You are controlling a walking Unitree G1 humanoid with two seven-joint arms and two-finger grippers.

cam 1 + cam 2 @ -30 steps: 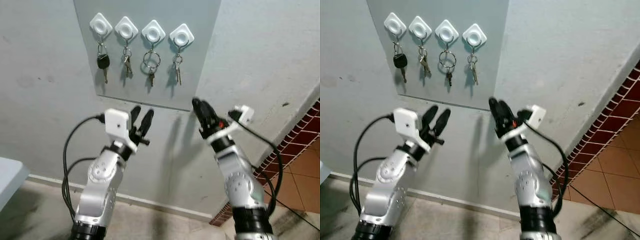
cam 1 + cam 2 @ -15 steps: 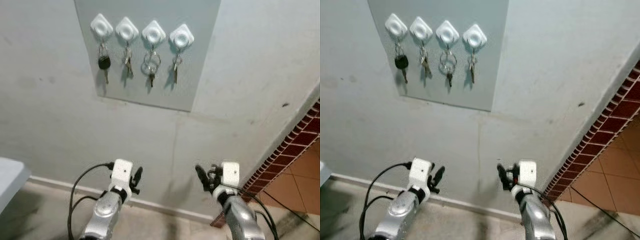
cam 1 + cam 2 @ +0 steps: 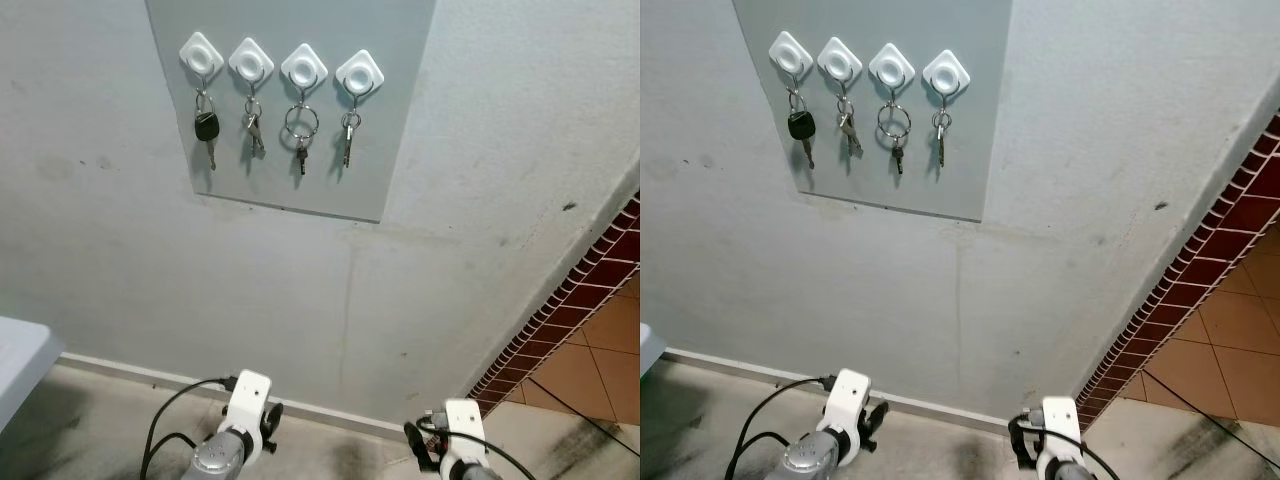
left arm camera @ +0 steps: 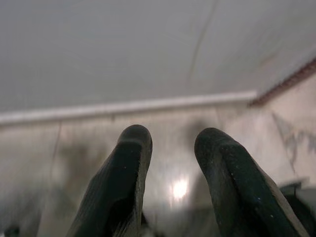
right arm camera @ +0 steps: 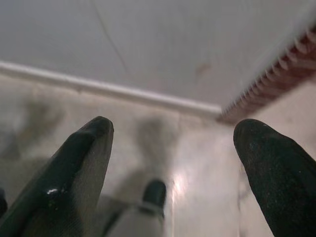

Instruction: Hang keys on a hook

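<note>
Left eye view: four key sets (image 3: 299, 135) hang on hooks (image 3: 277, 66); both grippers low.

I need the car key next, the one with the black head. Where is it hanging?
The black-headed key hangs from the leftmost white hook on the grey wall panel, just left of the second hook's keys.
</note>
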